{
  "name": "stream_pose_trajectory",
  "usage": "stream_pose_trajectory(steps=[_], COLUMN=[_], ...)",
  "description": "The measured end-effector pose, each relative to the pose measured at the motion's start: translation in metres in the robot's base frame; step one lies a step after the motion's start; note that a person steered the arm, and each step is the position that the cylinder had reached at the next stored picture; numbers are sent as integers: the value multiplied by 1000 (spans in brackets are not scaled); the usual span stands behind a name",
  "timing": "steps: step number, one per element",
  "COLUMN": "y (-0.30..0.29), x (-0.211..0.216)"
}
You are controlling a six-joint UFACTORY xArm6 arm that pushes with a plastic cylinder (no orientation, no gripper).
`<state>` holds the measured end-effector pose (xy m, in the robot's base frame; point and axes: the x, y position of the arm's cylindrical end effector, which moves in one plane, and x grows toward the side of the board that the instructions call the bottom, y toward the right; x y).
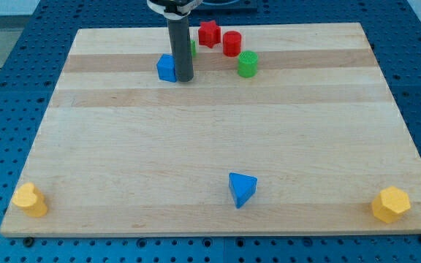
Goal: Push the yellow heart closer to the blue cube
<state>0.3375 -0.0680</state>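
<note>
The yellow heart [30,199] sits at the surface's [210,168] bottom-left corner in the view, well apart from the blue cube [167,68] near the top. My tip [185,79] rests just beside that cube, on its right; there are no jaws, only the rod. The heart looks light, rigid and smooth, likely to slide easily and to spin if struck off-centre, so I would push squarely on its lower-left side.

Counted: two yellow blocks (heart, hexagonal block [391,204]), two blue (cube, triangular block [241,189]), two red [209,33] [232,44], two green, one [248,64] clear, the other mostly hidden behind the rod.
</note>
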Motion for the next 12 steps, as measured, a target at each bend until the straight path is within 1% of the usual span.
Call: stream_pose_trajectory(steps=[1, 2, 4, 5, 6, 7, 8, 9, 10, 11, 12], y=[12, 37, 37, 57, 11, -66, -160, -235, -237, -236, -236], x=[-4, -19, -27, 34, 87, 131, 132, 142, 145, 197, 259])
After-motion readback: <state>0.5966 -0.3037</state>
